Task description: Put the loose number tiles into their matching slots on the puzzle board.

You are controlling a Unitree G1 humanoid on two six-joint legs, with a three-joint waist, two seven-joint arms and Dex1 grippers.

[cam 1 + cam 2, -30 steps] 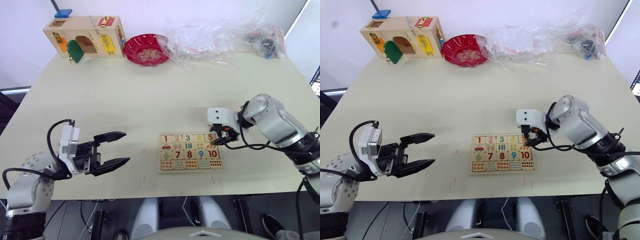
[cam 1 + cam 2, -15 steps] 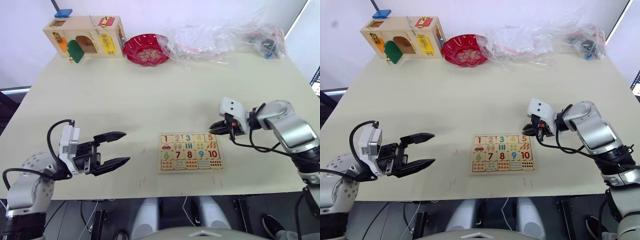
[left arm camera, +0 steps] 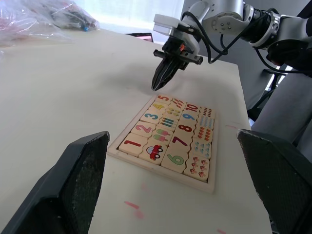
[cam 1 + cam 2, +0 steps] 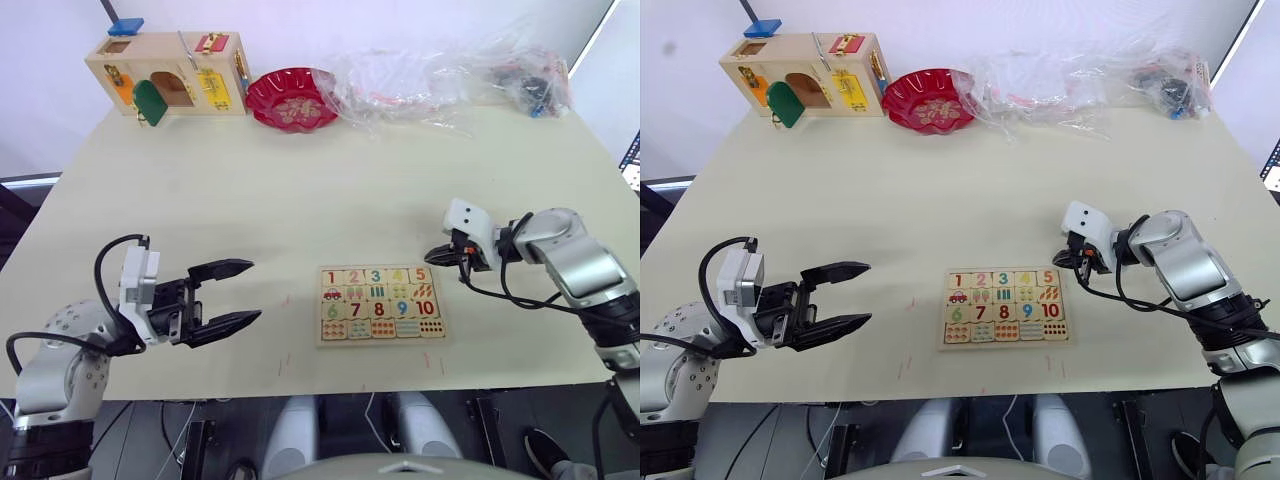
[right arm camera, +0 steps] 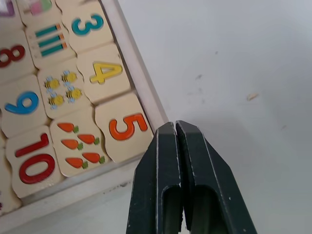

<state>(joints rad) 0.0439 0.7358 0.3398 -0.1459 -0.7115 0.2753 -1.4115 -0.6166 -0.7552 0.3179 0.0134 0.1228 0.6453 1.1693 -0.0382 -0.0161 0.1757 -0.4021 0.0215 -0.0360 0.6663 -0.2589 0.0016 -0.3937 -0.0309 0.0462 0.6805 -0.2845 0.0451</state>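
- My right gripper (image 5: 171, 127) has its two black fingers pressed together with nothing between them; it hangs just off the puzzle board (image 4: 381, 304), beside the corner where the 5 sits.
- I read the board's top row as full: tiles 1 to 5 (image 3: 146, 118) lie flat in the slots, and the 5 tile (image 5: 126, 127) is the one nearest my right fingertips, with the 4 tile (image 5: 104, 73) next to it.
- From the right wrist I see the fingertips over bare table (image 5: 234, 63), just outside the board's frame, not touching any tile.
- My left gripper (image 4: 228, 295) is spread wide and empty, well apart from the board, which lies out ahead of its fingers.
- Far beyond both grippers, at the table's back edge, I see a wooden latch box (image 4: 168, 72), a red bowl (image 4: 293, 98) and crumpled clear plastic bags (image 4: 440, 75).
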